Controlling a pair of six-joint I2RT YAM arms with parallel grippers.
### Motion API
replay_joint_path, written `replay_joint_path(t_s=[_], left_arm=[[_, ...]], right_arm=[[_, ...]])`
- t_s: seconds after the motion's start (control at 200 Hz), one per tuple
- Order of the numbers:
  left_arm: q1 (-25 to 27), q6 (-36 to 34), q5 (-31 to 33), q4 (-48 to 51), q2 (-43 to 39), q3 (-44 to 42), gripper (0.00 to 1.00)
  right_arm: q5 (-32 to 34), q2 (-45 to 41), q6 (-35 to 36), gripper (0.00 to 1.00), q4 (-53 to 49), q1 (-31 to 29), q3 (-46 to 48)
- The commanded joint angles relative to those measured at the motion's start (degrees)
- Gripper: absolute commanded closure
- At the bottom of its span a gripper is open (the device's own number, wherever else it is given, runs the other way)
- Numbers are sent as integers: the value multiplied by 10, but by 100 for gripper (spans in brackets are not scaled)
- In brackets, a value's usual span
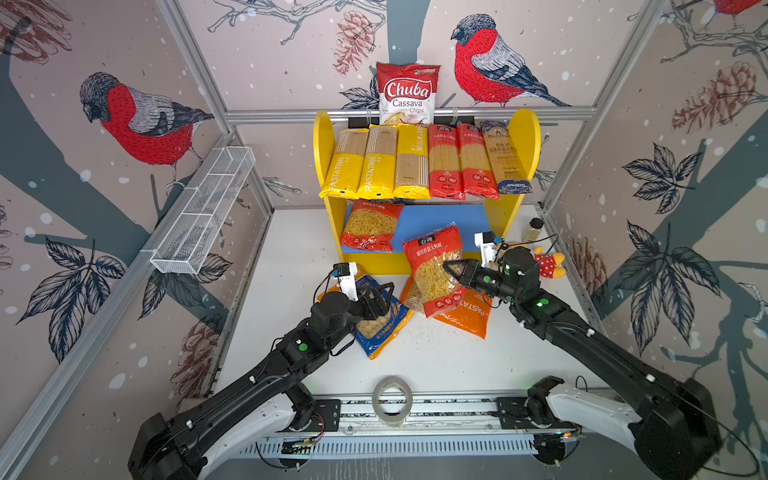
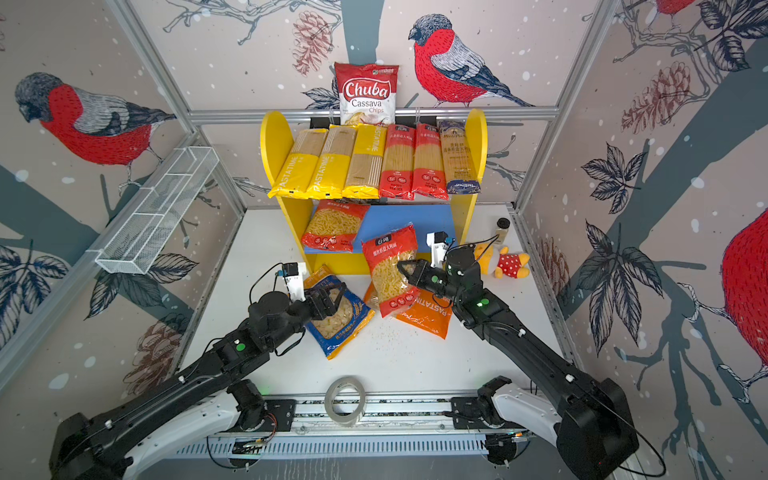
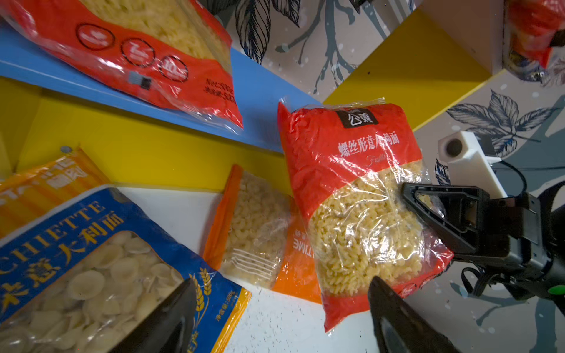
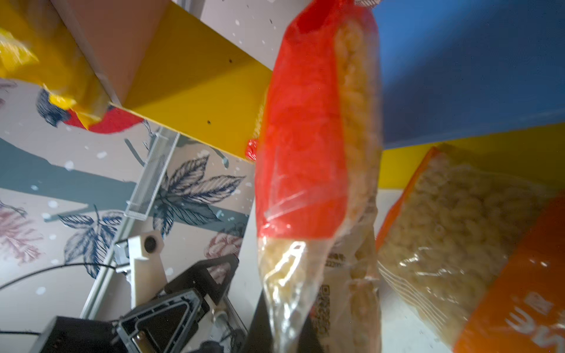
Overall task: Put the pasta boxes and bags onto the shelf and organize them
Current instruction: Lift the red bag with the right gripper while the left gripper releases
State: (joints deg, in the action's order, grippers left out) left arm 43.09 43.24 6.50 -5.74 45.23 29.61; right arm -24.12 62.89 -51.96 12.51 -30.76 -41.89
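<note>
currently | right hand (image 1: 448, 267) clenched on red fusilli bag (image 1: 428, 251), held upright, likely for blue lower board (image 1: 449, 220) | left hand (image 1: 380, 297) released above orecchiette bag (image 1: 382, 330)

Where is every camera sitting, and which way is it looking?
Both top views: high in front, looking down at the shelf, left gripper and right gripper.
Left wrist: on the left arm, facing the blue bag and red bag; its own open fingers show.
Right wrist: on the right arm, looking along its pinched red bag toward the shelf; the left gripper shows.
Shared: both wrist views show the red bag and orange bag.
</note>
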Motion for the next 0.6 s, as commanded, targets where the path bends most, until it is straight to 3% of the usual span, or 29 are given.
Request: replay_joint_path(t_s=[0.0, 0.09, 0.25, 0.385, 0.595], left_arm=[[-13, -8, 11, -12, -5, 2, 13], [-16, -7, 10, -14, -2, 3, 13], [-16, 1, -2, -30, 14, 0, 14], [-15, -3, -22, -24, 40, 9, 16], [-15, 8, -57, -47, 79, 8, 18]], right_arm=[[31, 31, -60, 100, 195, -3, -19], [64, 72, -82, 100, 189, 8, -37], [67, 169, -151, 100, 277, 35, -58], [64, 239, -168, 96, 217, 47, -108], [77, 280, -172, 93, 186, 43, -142]])
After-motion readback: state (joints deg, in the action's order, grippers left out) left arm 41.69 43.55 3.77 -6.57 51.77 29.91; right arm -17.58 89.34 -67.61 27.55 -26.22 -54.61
